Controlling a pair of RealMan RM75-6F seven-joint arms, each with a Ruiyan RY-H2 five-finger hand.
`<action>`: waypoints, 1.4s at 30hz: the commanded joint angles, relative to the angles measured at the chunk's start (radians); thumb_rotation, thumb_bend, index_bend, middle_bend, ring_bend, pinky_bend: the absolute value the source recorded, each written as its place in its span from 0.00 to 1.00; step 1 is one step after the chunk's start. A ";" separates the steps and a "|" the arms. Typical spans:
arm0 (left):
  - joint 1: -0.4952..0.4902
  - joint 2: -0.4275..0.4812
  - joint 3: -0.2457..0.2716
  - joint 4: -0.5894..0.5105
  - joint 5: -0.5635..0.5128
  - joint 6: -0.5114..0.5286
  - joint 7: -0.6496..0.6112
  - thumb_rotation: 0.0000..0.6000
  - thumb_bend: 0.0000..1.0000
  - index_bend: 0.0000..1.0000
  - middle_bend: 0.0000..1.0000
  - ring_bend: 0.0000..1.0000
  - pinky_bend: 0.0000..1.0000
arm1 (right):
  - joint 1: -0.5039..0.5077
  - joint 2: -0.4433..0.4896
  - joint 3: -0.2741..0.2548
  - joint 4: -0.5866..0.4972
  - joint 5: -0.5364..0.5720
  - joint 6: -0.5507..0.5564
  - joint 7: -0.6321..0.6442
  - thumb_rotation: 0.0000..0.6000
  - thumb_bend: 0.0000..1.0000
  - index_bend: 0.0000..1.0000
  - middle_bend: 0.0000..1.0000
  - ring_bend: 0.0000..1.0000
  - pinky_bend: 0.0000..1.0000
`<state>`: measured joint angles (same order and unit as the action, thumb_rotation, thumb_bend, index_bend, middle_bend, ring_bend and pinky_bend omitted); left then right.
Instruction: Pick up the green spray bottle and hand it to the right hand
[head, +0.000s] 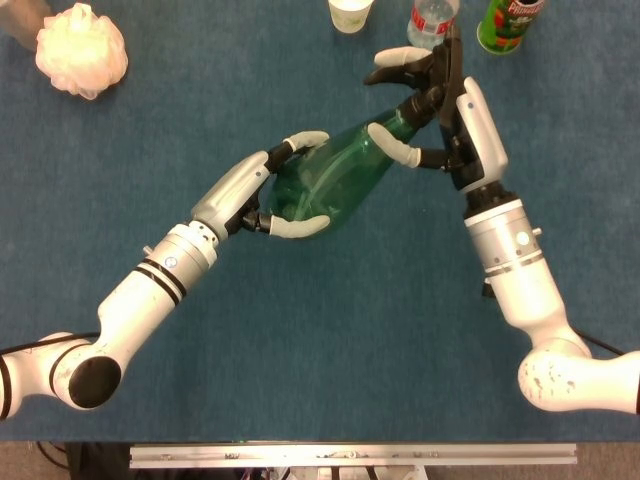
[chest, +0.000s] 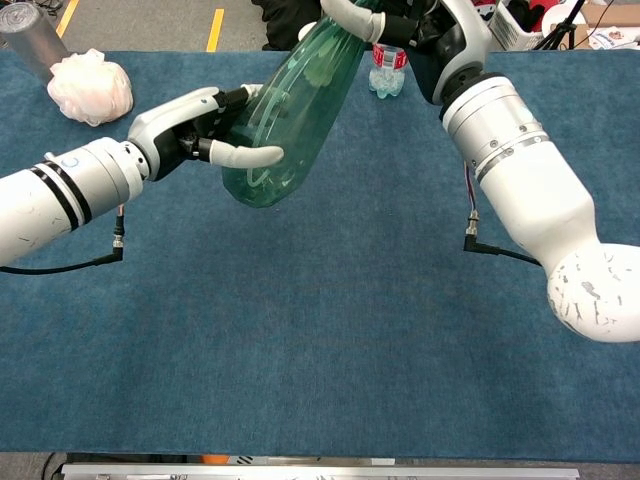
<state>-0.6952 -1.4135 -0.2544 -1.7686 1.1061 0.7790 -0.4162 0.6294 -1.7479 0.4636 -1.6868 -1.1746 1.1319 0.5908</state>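
Observation:
The green spray bottle (head: 335, 180) hangs tilted above the blue table, base toward my left hand, neck toward my right. In the chest view the bottle (chest: 290, 110) rises to the top edge. My right hand (head: 430, 110) grips the neck just under the black spray head, fingers wrapped round it; in the chest view the right hand (chest: 400, 25) is partly cut off at the top. My left hand (head: 250, 195) sits at the bottle's base with its fingers straightened and spread around it. The thumb (chest: 250, 155) sticks out straight in front of the base and no longer curls on it.
A pale bath sponge (head: 82, 50) lies at the far left. Along the far edge stand a white cup (head: 350, 14), a clear water bottle (head: 430, 20) and a green can (head: 508, 25). A grey tumbler (chest: 30, 35) stands by the sponge.

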 joint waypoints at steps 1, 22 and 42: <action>0.000 0.001 0.000 0.001 0.001 -0.002 -0.003 0.64 0.20 0.08 0.11 0.08 0.40 | 0.000 -0.001 0.000 0.000 0.001 0.001 -0.001 1.00 0.50 0.58 0.44 0.32 0.24; 0.005 0.023 0.003 0.025 0.067 -0.024 -0.081 0.22 0.15 0.00 0.00 0.00 0.14 | -0.002 0.017 0.005 -0.006 0.008 -0.008 -0.006 1.00 0.50 0.58 0.45 0.34 0.24; 0.028 0.106 0.040 0.051 0.114 0.012 -0.019 0.23 0.15 0.00 0.00 0.00 0.14 | -0.040 0.161 -0.016 -0.079 -0.030 -0.035 -0.011 1.00 0.50 0.59 0.45 0.35 0.24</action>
<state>-0.6690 -1.3116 -0.2180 -1.7203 1.2156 0.7879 -0.4399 0.5933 -1.5925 0.4501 -1.7608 -1.2001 1.0949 0.5795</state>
